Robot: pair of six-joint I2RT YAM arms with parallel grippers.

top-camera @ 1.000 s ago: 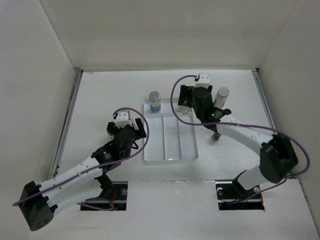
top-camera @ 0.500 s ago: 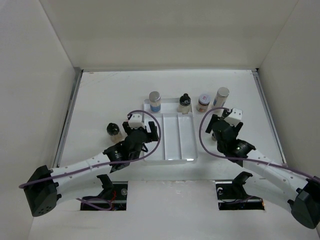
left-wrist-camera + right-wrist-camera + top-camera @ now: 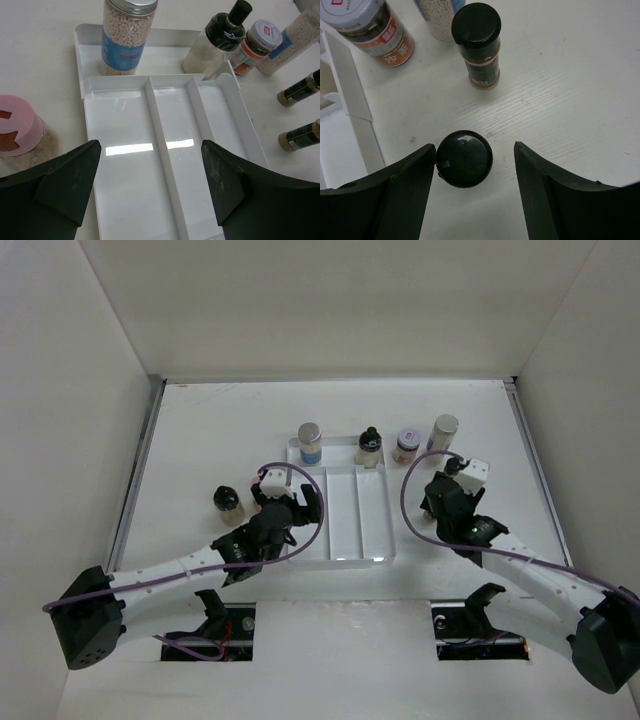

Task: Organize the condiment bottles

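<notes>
The white counter (image 3: 200, 430) carries everything, and the white divided tray (image 3: 165, 165) is my landmark. Its three long compartments are bare; the blue-labelled jar of pale beads (image 3: 127, 32) stands upright in the cross compartment at the tray's far end, toward the left corner.

At the tray's far right corner stands the dark-necked white bottle (image 3: 220, 37), though I cannot tell whether it is in the cross compartment or just outside. Right of it come the white-capped orange-labelled jar (image 3: 257, 45) and the taller white shaker (image 3: 443, 432), both on the counter. The pink-lidded jar (image 3: 17, 127) sits on the counter left of the tray. Two dark-capped spice shakers are on the counter right of the tray: one (image 3: 479, 47) farther off, one (image 3: 464, 159) directly under my right hand.

My left hand (image 3: 150, 195) hovers over the tray's near end, spread wide and holding nothing. My right hand (image 3: 467, 180) is also spread wide and empty, its fingers either side of the nearer shaker's cap, the left one very close to it.

I judge this shaker light, rigid and smooth-walled, so it could slip or tip. I would drop lower and close on its body below the cap.
</notes>
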